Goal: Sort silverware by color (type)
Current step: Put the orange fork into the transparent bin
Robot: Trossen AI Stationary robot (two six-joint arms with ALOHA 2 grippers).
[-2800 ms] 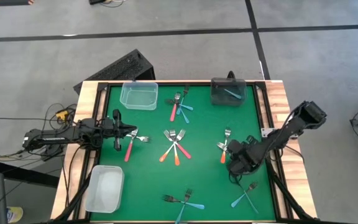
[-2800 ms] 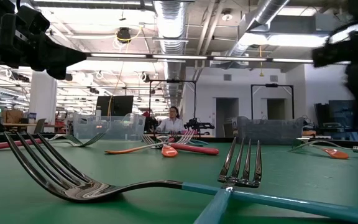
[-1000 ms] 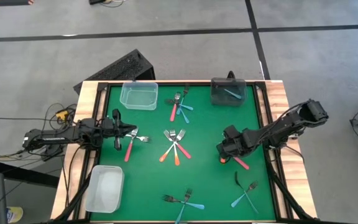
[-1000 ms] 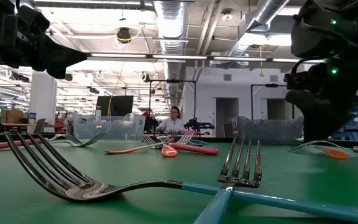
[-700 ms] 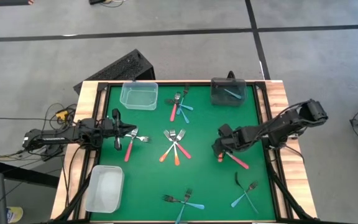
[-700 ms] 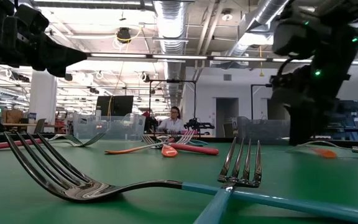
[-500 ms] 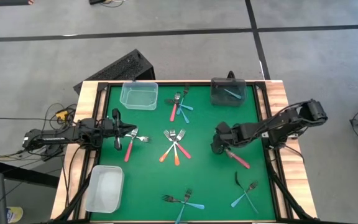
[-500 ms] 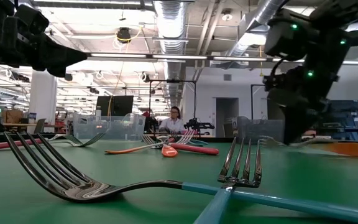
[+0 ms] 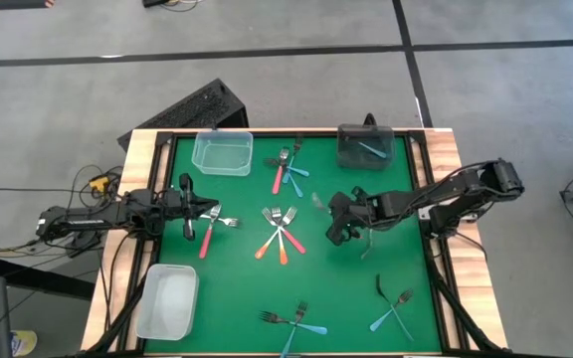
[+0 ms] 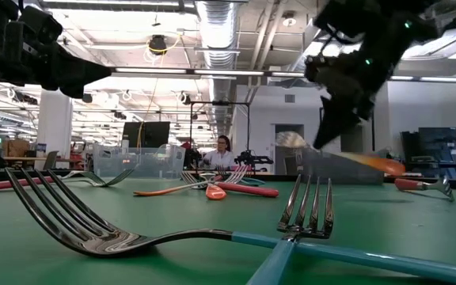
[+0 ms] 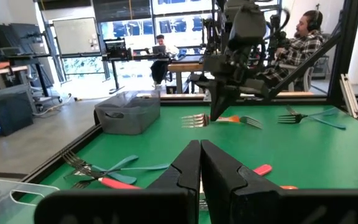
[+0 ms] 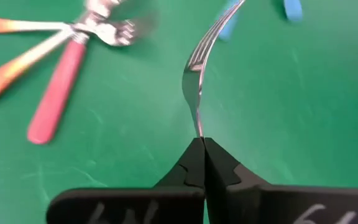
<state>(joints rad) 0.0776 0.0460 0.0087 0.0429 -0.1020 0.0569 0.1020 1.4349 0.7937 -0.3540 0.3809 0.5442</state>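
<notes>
Right gripper (image 9: 338, 227): right of centre in the high view, over the green mat (image 9: 237, 293); fingers pressed together, pinching an orange-handled fork (image 10: 347, 157).
Held fork, low view: clear of the mat, upper right of the frame, tines to the left, orange handle to the right.
Held fork, right wrist view: metal neck (image 12: 194, 74) rising from the closed fingertips (image 12: 202, 149); handle hidden there.
Held fork, left wrist view: seen centre frame under the far arm, tines left, orange handle right.
Left gripper (image 9: 188, 231): left of the mat in the high view; fingers pressed together, empty in the left wrist view (image 11: 200, 163).
Red-handled fork (image 9: 207, 235): just beside the left gripper, high view.
Central cluster (image 9: 280, 231): orange and pink-handled forks fanned at mat centre, high view; same forks upper left in the right wrist view.
Upper cluster (image 9: 286, 167): red and blue-handled forks, upper middle of the high view.
Blue-handled forks, lower edge: one group (image 9: 294, 320) bottom centre, another pair (image 9: 394, 310) bottom right, high view; bottom-centre pair fills the low view foreground (image 10: 212, 233).
Clear bin (image 9: 221, 153): upper left of mat.
Second clear bin (image 9: 167, 301): lower left, at the mat's left edge.
Dark bin (image 9: 366, 146): upper right, holding one blue-handled fork (image 9: 372, 150).
Room beyond: seated people visible in low and left wrist views only.
Writing: pale marks on the right gripper's body in the right wrist view, not legible.
</notes>
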